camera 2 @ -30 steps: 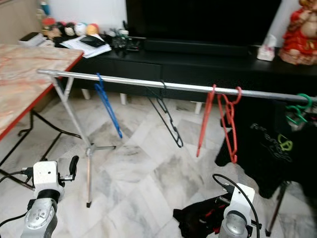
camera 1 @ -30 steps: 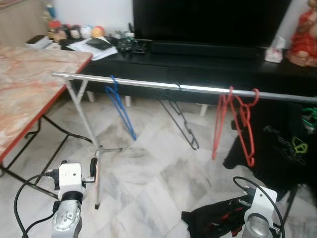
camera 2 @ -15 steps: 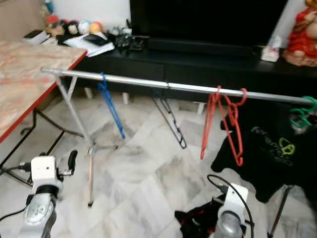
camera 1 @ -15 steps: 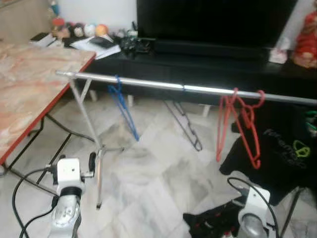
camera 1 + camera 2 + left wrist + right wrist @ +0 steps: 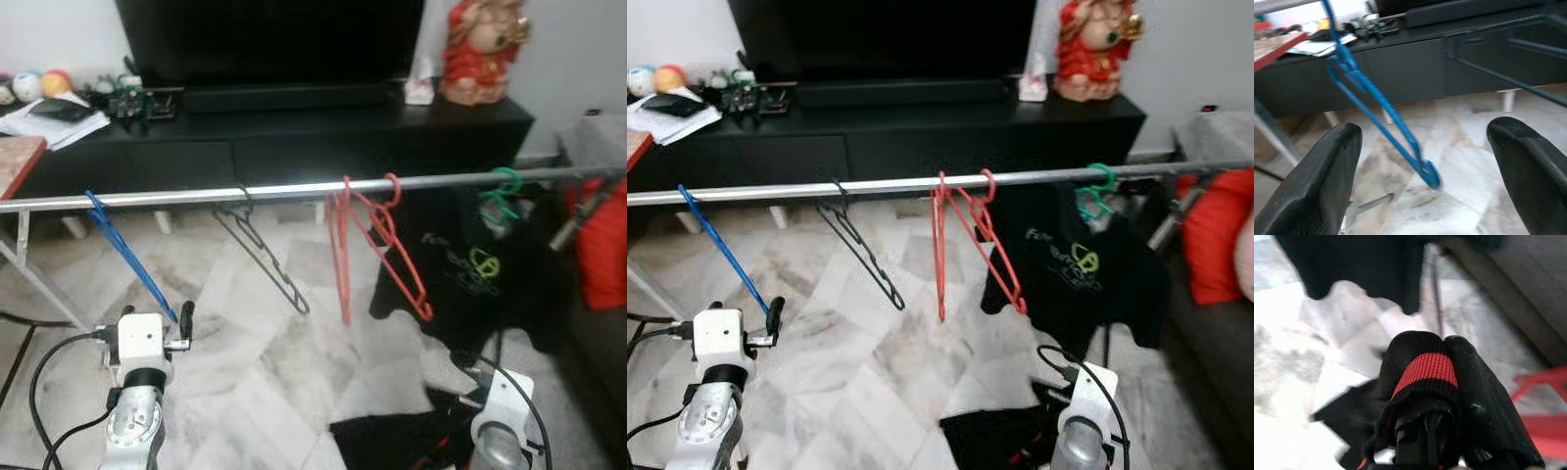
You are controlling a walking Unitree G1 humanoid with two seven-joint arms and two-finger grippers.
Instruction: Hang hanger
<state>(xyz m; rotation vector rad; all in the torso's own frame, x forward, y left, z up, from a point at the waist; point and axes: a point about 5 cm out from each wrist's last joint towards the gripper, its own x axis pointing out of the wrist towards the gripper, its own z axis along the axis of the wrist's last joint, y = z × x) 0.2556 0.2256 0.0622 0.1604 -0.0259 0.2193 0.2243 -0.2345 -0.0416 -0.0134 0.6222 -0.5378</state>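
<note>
Camera panned right | left tool [image 5: 1422, 161] open | right tool [image 5: 1449, 396] clamps black garment [image 5: 1422, 369]

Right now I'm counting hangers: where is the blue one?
The blue hanger hangs at the rail's left end, left of the black hanger, above the left gripper.

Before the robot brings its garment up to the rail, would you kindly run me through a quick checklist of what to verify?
1. Right gripper shut on the black garment with red stripe: ok.
2. Left gripper open and holding nothing: ok.
3. Rail level and in front of the robot: ok.
4. Free stretch of rail between blue hanger and black hanger: ok.
5. Hanger inside the held garment: cannot tell.
6. Red hangers and hung black T-shirt apart from that free stretch: ok.
</note>
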